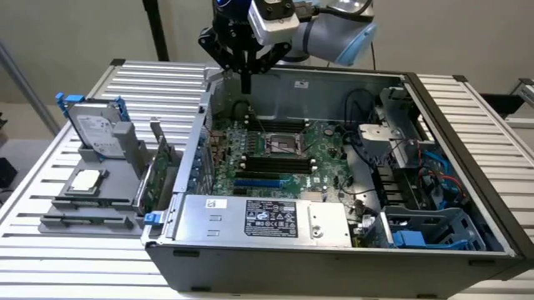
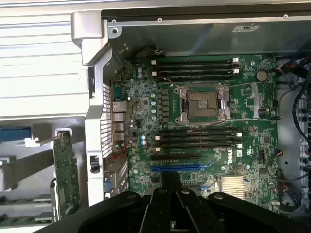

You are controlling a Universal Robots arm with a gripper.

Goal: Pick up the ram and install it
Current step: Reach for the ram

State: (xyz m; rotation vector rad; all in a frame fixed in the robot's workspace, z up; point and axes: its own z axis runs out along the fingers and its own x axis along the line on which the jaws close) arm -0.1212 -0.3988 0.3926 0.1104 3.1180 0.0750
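The gripper [image 1: 247,86] is hovering over the far left corner of the open computer case [image 1: 276,265], fingers drawn narrow. The ram [image 1: 92,204] seems to be lying in the grey tray [image 1: 59,211] on the desk [image 1: 50,269], left of the case.

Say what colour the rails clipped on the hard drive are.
Blue: the rails flank the hard drive, clearest in the exterior view.

Behind everything, a plain pale beige wall [image 1: 67,31], evenly and softly lit, without hard shadows. Below, a table [image 1: 59,275] of ribbed, silver-white metal slats, reaching to both sides of the exterior view. Against the wall, toward the exterior view's left, a black upright pole [image 1: 155,28]; at the far left edge, a slanting grey metal bar [image 1: 21,81].
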